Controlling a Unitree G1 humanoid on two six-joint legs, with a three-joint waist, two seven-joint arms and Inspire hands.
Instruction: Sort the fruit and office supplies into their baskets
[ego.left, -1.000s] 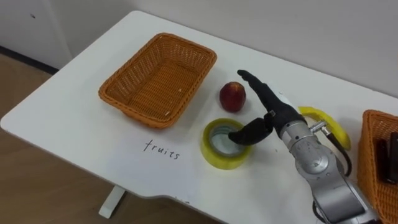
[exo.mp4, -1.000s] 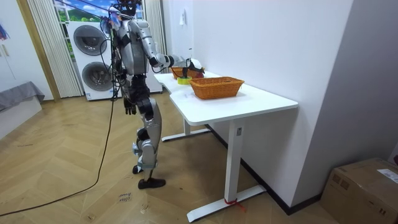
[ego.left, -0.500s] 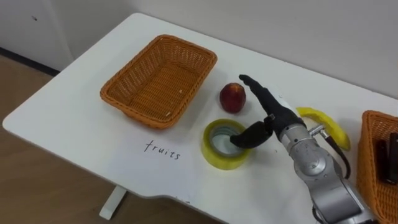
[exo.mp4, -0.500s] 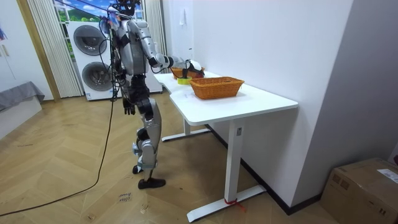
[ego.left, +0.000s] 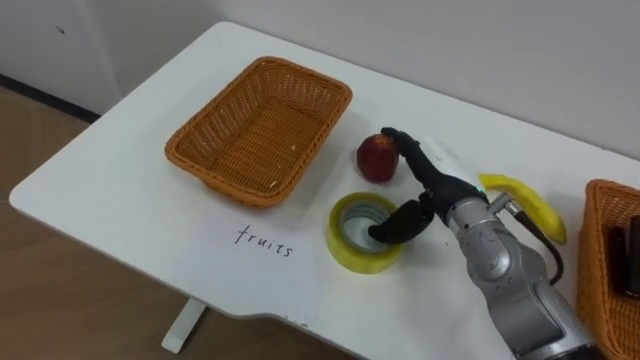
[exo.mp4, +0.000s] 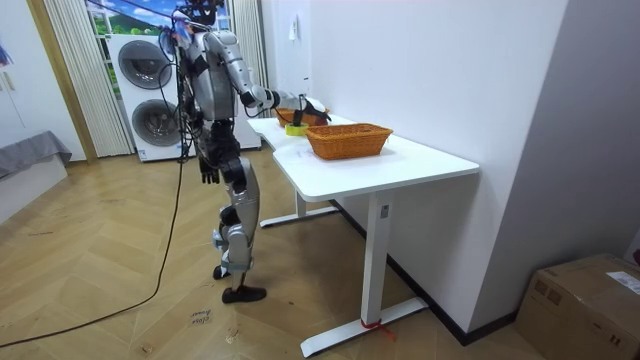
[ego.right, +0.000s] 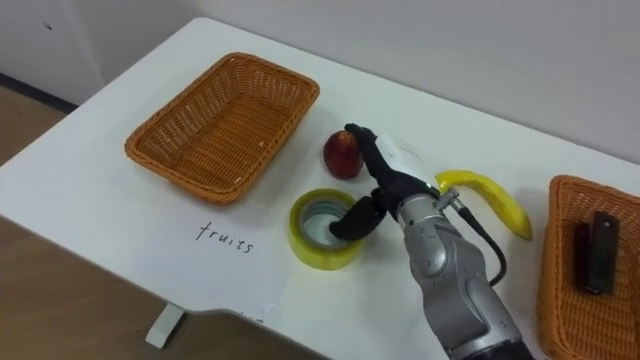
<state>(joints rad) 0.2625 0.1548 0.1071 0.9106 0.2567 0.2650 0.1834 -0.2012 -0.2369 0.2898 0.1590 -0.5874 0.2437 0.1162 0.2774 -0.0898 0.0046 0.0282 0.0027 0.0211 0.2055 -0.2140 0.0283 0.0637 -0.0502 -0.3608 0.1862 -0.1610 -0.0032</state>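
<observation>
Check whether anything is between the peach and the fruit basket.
Nothing visible. Bare table separates the peach from the basket; the tape lies nearer the robot, off that path. The right hand is by the peach.

White table (ego.left: 120, 190) on a white leg (ego.left: 180, 325), handwritten word (ego.left: 264, 239) in dark ink near its front edge, herringbone wood floor (exo.mp4: 120, 300), two stacked washing machines (exo.mp4: 148, 115), pale curtain (exo.mp4: 68, 80) beside them, cardboard box (exo.mp4: 590, 305) at the room view's lower right, plain white wall (exo.mp4: 450, 70) behind the table.
</observation>
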